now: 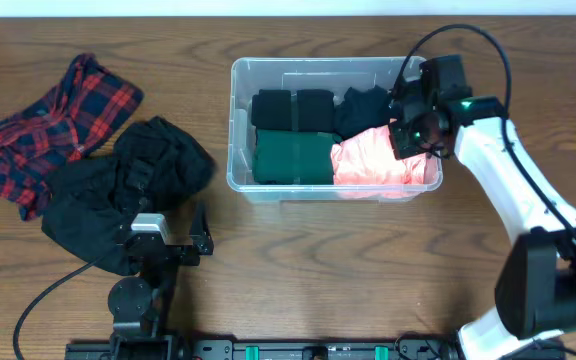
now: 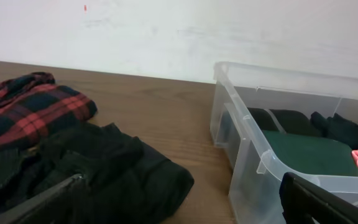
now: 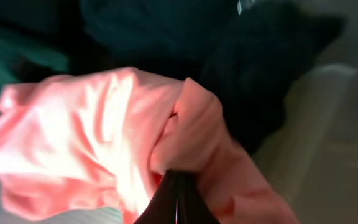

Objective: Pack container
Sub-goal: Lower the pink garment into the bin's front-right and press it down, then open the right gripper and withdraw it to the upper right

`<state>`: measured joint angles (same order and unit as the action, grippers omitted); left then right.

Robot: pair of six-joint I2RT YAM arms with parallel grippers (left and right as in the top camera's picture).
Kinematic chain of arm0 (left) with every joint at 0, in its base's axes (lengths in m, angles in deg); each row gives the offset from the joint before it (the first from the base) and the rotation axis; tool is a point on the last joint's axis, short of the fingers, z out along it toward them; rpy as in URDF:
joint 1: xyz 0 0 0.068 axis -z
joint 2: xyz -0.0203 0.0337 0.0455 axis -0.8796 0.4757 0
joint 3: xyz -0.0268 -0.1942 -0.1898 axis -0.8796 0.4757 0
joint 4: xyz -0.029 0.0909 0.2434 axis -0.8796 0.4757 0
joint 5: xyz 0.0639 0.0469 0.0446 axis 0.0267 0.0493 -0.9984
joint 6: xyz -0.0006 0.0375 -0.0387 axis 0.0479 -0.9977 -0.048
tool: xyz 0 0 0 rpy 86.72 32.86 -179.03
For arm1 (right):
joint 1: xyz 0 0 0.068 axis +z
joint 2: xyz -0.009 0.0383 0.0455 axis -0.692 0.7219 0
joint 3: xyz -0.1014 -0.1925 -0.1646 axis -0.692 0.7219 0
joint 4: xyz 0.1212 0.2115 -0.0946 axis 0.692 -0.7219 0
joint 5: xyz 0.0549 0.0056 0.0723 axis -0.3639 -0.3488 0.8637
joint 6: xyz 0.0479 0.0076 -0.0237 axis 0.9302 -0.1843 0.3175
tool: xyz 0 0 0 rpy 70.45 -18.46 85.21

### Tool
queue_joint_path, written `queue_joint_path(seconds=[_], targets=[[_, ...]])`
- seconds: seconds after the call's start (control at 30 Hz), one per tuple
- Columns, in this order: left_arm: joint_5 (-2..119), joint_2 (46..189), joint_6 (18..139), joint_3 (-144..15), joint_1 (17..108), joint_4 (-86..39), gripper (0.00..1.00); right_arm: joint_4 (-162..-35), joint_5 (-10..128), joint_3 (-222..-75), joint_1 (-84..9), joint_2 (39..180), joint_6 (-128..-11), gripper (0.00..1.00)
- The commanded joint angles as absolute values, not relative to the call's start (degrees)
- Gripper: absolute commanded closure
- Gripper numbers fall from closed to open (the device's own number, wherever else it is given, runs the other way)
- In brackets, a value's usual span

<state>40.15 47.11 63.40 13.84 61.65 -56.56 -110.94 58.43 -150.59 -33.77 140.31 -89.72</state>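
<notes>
The clear plastic container [image 1: 238,120] stands at the table's middle, also in the left wrist view [image 2: 253,155]. Inside lie folded black cloths [image 1: 293,108], a dark green cloth [image 1: 293,158] and a pink cloth [image 1: 373,160] at the right end. My right gripper [image 1: 408,135] is over the container's right end, shut on the pink cloth [image 3: 104,137], its fingertips [image 3: 178,177] pinching a fold. My left gripper [image 1: 173,235] is open and empty near the front, beside a black garment [image 1: 128,185].
A red and black plaid garment [image 1: 53,120] lies at the far left, partly under the black garment [image 2: 104,168]. The plaid one also shows in the left wrist view [image 2: 30,112]. A white wall runs behind the table.
</notes>
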Motion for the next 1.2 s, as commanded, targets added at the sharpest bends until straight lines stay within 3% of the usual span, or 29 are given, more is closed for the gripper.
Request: queue_joint_path(seconds=[0.0, 0.37, 1.07, 1.1, 1.17], targets=[[41.2, 47.3, 63.5, 14.8, 61.4, -54.6, 0.02, -111.0, 57.6, -151.6, -33.0, 143.6, -88.4, 0.99], [41.2, 47.3, 63.5, 14.8, 61.4, -54.6, 0.02, -110.7, 56.1, -151.6, -30.5, 150.8, -89.5, 0.99], [41.2, 47.3, 63.5, 14.8, 61.4, -54.6, 0.02, -110.7, 55.5, -151.7, -30.3, 150.6, -91.2, 0.99], [41.2, 47.3, 63.5, 14.8, 61.4, -54.6, 0.02, -111.0, 55.5, -152.2, -30.3, 150.5, -90.8, 0.93], [41.2, 47.3, 63.5, 14.8, 61.4, -54.6, 0.02, -112.4, 55.5, -154.0, -30.4, 149.9, -89.8, 0.58]])
